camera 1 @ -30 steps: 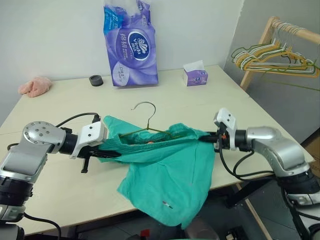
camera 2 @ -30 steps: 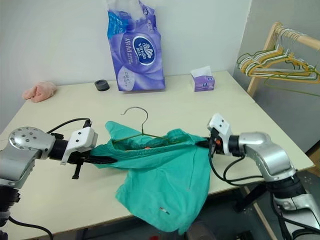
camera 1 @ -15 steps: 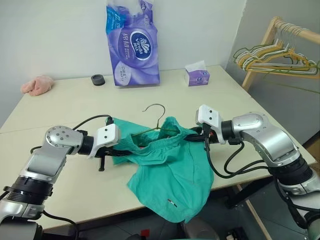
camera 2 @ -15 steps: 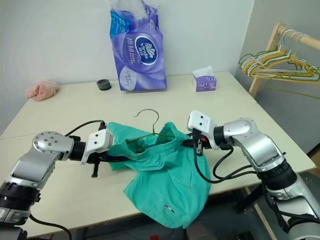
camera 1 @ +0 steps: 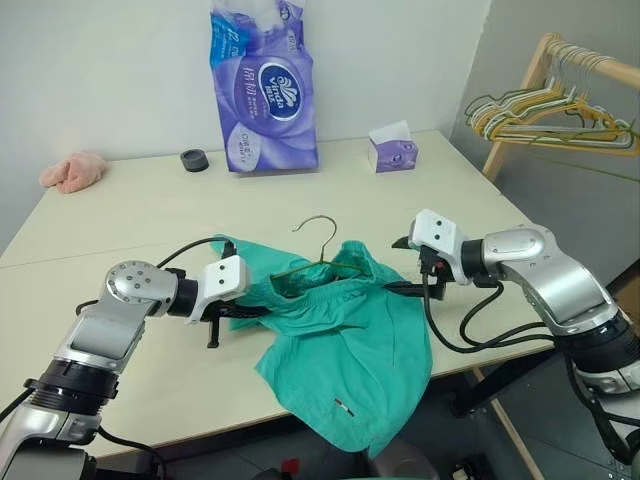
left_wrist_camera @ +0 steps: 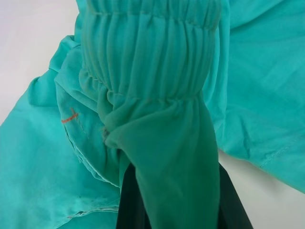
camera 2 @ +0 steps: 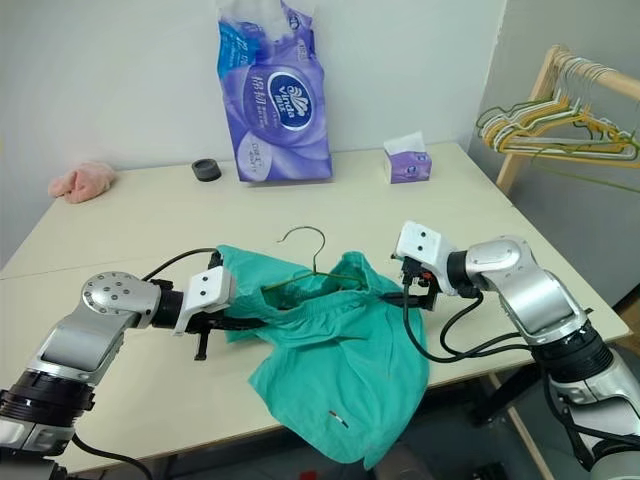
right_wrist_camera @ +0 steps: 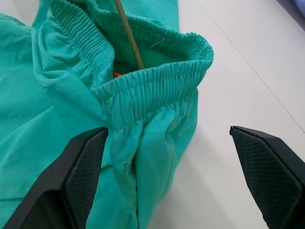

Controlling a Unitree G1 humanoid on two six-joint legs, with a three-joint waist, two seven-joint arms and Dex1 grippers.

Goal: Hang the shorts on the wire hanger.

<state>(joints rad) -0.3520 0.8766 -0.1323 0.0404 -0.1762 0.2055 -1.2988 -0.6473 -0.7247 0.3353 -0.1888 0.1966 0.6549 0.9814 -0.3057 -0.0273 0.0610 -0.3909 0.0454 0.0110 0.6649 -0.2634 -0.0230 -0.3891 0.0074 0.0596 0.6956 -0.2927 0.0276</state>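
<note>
Lying between the right tool's (right_wrist_camera: 162, 176) spread fingers, the shorts (right_wrist_camera: 143, 100)

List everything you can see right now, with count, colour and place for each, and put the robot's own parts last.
shorts: one, teal-green, on the table's near edge, legs hanging over it.
wire hanger: one, dark olive, hook sticking up out of the waistband.
table: one, cream.
tissue roll pack: one, purple, far side against the wall.
tissue box: one, purple, far right.
round cap: one, black, beside the pack.
cloth: one, pink, far left.
wooden rack: one, right of the table, with a bunch of yellow and green hangers.
left end effector: shut on the shorts' waistband.
right end effector: open at the waistband's other end.
</note>
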